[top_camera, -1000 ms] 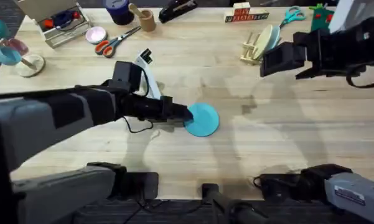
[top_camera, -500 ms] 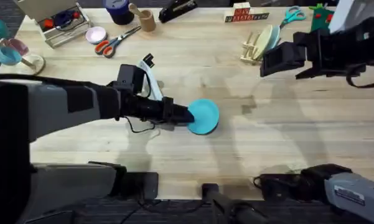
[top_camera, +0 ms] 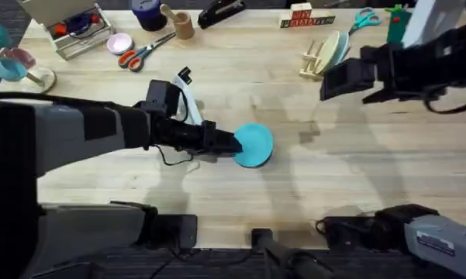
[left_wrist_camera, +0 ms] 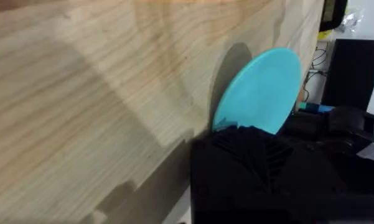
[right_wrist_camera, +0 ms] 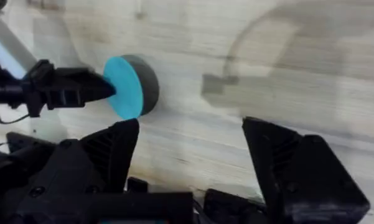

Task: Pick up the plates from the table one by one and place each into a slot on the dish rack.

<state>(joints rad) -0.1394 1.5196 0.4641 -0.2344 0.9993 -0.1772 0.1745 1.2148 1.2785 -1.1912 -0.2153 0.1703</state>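
From above, the left tool (top_camera: pixel 231 144) holds the turquoise plate (top_camera: pixel 254 146) by its edge, near the middle of the bench (top_camera: pixel 357 178). The right tool (top_camera: pixel 343 80) hangs near the dish rack (top_camera: pixel 316 59), which has a pale blue plate (top_camera: pixel 339 46) in it.

The left wrist camera shows the turquoise plate (left_wrist_camera: pixel 261 90) tilted up off the wood, pinched in the black tool (left_wrist_camera: pixel 246 140).

The right wrist camera shows the right tool (right_wrist_camera: pixel 190 155) spread wide and holding nothing.

The table (top_camera: pixel 357 163) carries scissors (top_camera: pixel 143 51) and the dish rack (top_camera: pixel 316 60).
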